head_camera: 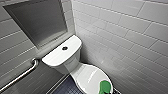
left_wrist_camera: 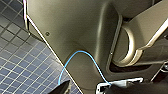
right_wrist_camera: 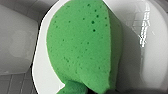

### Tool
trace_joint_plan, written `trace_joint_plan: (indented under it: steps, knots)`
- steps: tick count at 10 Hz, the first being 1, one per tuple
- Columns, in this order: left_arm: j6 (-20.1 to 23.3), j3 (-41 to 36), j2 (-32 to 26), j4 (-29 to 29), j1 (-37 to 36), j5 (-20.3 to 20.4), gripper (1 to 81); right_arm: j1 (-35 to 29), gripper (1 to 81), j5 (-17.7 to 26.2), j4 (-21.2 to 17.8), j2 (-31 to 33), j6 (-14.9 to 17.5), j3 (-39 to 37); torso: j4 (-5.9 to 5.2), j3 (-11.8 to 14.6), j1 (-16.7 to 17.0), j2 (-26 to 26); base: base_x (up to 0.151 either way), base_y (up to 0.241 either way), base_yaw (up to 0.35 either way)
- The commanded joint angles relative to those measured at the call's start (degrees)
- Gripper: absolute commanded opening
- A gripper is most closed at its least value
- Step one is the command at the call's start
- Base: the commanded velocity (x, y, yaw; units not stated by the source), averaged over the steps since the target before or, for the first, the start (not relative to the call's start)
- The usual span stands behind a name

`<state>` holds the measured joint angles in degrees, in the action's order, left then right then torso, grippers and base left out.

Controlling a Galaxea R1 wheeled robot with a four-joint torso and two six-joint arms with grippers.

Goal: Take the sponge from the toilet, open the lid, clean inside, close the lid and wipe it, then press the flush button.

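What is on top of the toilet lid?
A green sponge shows on the front end of the closed white lid. The lid covers the bowl, so its inside cannot be seen.

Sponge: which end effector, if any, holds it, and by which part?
The right end effector seemingly pinches the sponge by its narrowed end, the one nearest the wrist.

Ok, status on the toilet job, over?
Left gripper open, right gripper closed on sponge. Sponge at front edge of closed lid, close up in right wrist view. Flush button uncovered on tank top.
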<state>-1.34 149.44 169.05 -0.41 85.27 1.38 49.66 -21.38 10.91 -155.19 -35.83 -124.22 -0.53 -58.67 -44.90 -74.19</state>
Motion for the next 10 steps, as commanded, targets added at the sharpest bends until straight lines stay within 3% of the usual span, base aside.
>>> trace_joint_plan:
  steps: [1, 5, 8, 10]
  knots:
    - [0.29, -0.29, -0.28, -0.2, 1.26, -4.46, 81.1, -5.93, 1.0, 1.52, 2.89, 14.26, -0.03, 19.55, 0.0, 0.0, 0.0, 0.0, 0.0, 0.0, 0.0]
    - [0.38, -1.08, 0.07, 0.06, 0.64, -1.11, 81.1, -2.77, 1.0, 1.87, 3.15, 26.38, -0.2, 31.16, 0.0, -0.05, 0.0, 0.0, 0.0, 0.0, 0.0]
    - [0.37, -3.62, -1.07, 0.24, -0.94, -1.55, 81.1, 6.63, 1.0, 1.17, 3.16, 31.04, -0.29, 30.9, 0.0, -0.05, -0.02, 0.0, 0.0, 0.0, 0.0]
    - [0.37, -9.74, -4.31, 0.33, -2.34, -1.82, 81.1, 13.49, 1.0, -1.03, 3.15, 32.11, -0.47, 28.7, 0.0, -0.05, -0.02, 0.0, 0.0, 0.0, 0.0]
